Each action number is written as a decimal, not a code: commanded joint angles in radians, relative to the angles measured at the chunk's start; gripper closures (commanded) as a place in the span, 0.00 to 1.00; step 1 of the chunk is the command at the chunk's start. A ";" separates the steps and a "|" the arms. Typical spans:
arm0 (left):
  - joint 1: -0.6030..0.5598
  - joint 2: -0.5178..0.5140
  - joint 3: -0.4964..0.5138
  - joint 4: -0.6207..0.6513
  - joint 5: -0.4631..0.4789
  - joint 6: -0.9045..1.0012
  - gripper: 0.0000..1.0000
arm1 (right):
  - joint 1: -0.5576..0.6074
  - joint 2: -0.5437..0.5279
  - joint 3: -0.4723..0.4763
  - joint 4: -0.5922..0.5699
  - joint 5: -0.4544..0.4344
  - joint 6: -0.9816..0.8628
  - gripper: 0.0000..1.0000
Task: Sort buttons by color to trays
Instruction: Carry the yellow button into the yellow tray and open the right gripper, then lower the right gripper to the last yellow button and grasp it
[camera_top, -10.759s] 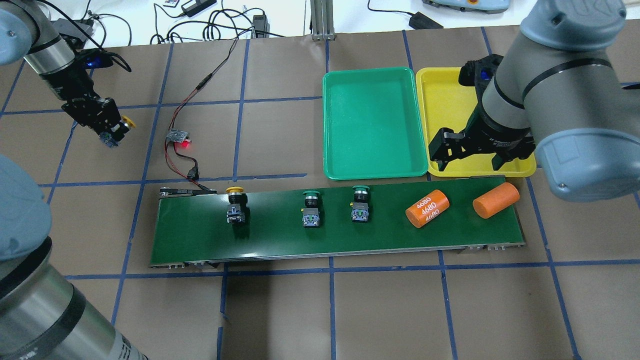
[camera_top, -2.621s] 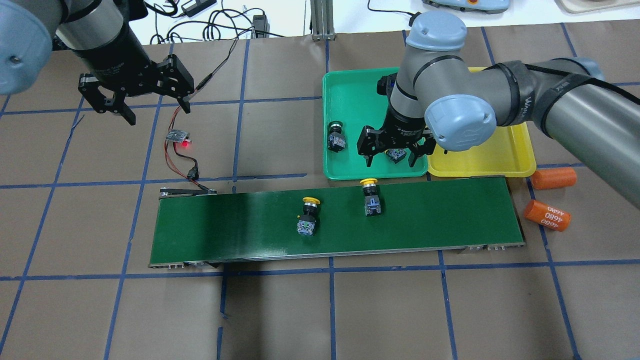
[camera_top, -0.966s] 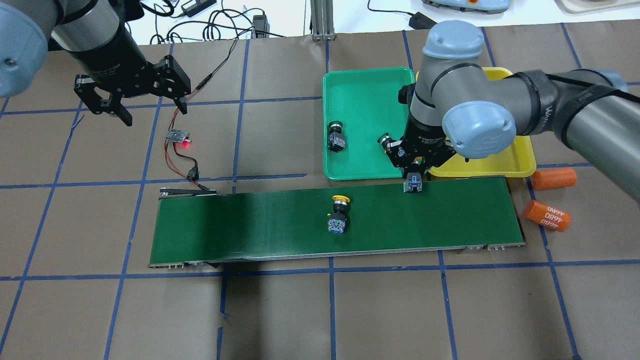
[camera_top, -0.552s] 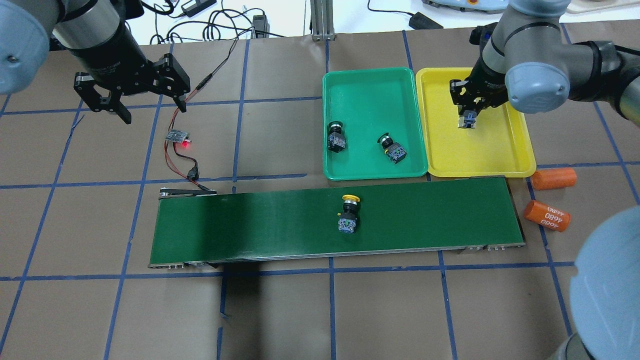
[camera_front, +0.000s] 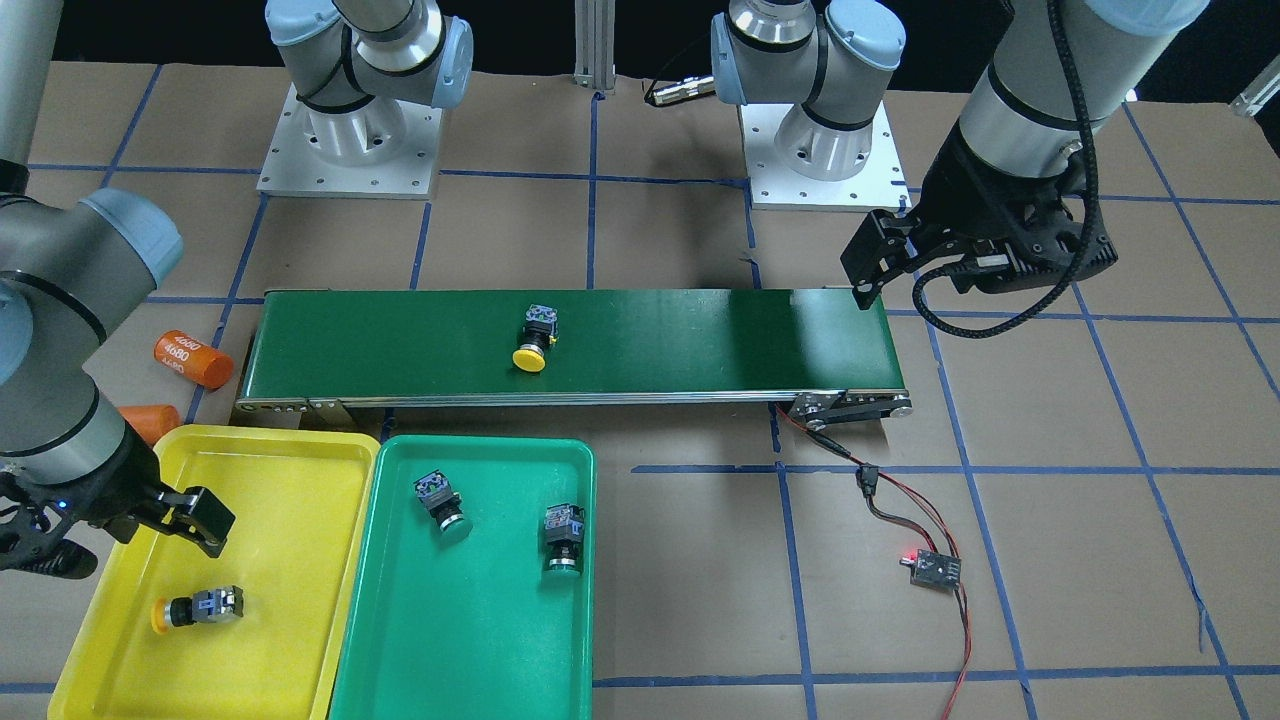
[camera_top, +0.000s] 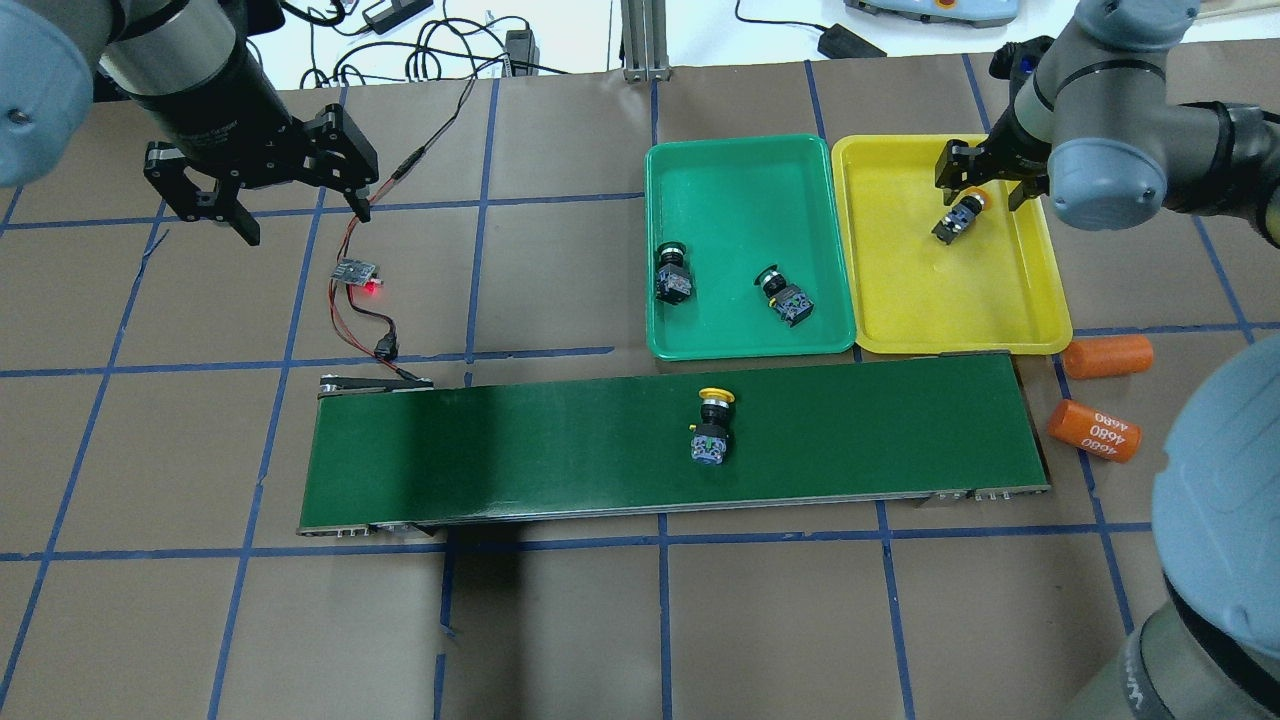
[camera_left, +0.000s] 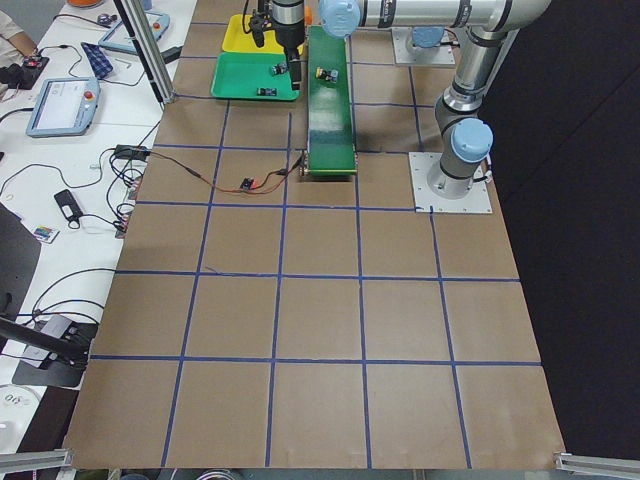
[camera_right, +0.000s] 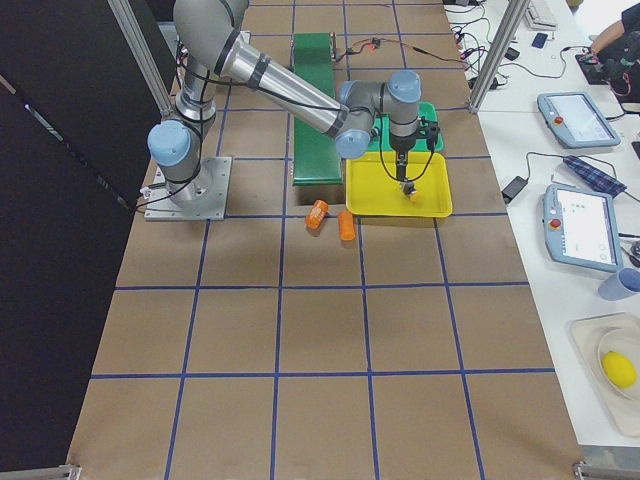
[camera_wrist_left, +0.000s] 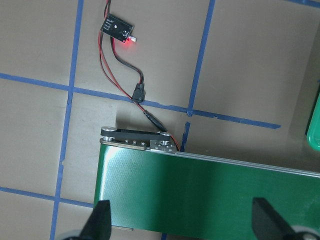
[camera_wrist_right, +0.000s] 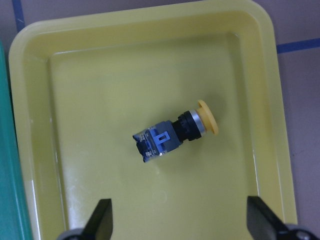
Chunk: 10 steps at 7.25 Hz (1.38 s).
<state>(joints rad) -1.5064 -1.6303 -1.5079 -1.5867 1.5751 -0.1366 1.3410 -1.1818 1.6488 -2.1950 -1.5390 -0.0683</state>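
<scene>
Lying on its side in the yellow tray (camera_top: 950, 320): a yellow button (camera_top: 955, 218), directly under the right claw (camera_top: 980, 182), whose jaws stand spread wide and empty. Green tray (camera_top: 745, 160), just beside the yellow one: a green button (camera_top: 672, 277) and a second green button (camera_top: 785, 297), apart from each other. Conveyor belt (camera_top: 500, 450) on the tabletop (camera_top: 560, 620): a second yellow button (camera_top: 712, 430), cap toward the trays; left claw (camera_top: 305, 222), spread and empty, high up near one belt end; two orange cylinders (camera_top: 1105, 357) off the other end.

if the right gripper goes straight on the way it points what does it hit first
The right gripper would probably meet the yellow button lying in the yellow tray, though depth is unclear.
</scene>
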 joint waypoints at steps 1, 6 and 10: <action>0.002 0.001 0.000 0.001 -0.001 0.000 0.00 | 0.053 -0.193 0.002 0.264 0.002 0.057 0.00; 0.002 -0.002 0.000 0.001 -0.003 0.000 0.00 | 0.334 -0.274 0.177 0.324 0.026 0.418 0.00; 0.002 0.001 0.000 0.001 -0.001 0.000 0.00 | 0.340 -0.223 0.235 0.324 0.145 0.409 0.00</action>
<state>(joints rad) -1.5048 -1.6293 -1.5086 -1.5861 1.5738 -0.1365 1.6794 -1.4151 1.8591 -1.8698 -1.4066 0.3422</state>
